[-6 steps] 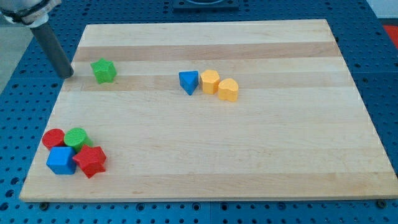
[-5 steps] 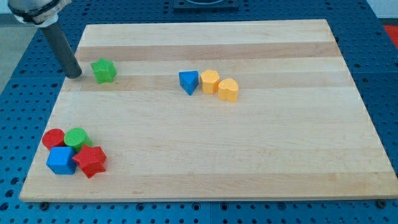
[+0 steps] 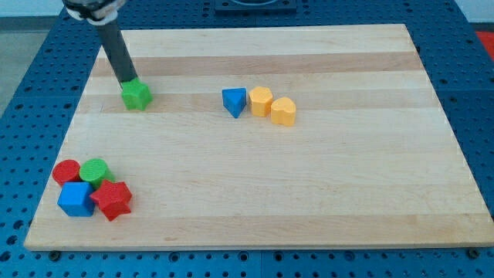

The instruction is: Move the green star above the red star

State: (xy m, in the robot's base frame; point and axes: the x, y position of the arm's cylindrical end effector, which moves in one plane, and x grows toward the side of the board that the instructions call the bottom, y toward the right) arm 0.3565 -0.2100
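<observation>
The green star lies on the wooden board toward the view's upper left. My tip is at the star's top-left edge, touching it; the dark rod rises from there to the view's top. The red star lies near the board's bottom-left corner, well below the green star. It sits in a tight cluster with a blue cube, a red cylinder and a green cylinder.
A blue triangular block and two yellow blocks stand in a row near the board's upper middle. The board rests on a blue perforated table.
My tip has swung from the board's left edge to the right and reached the green star's top-left side. The star has shifted a little to the right and down.
</observation>
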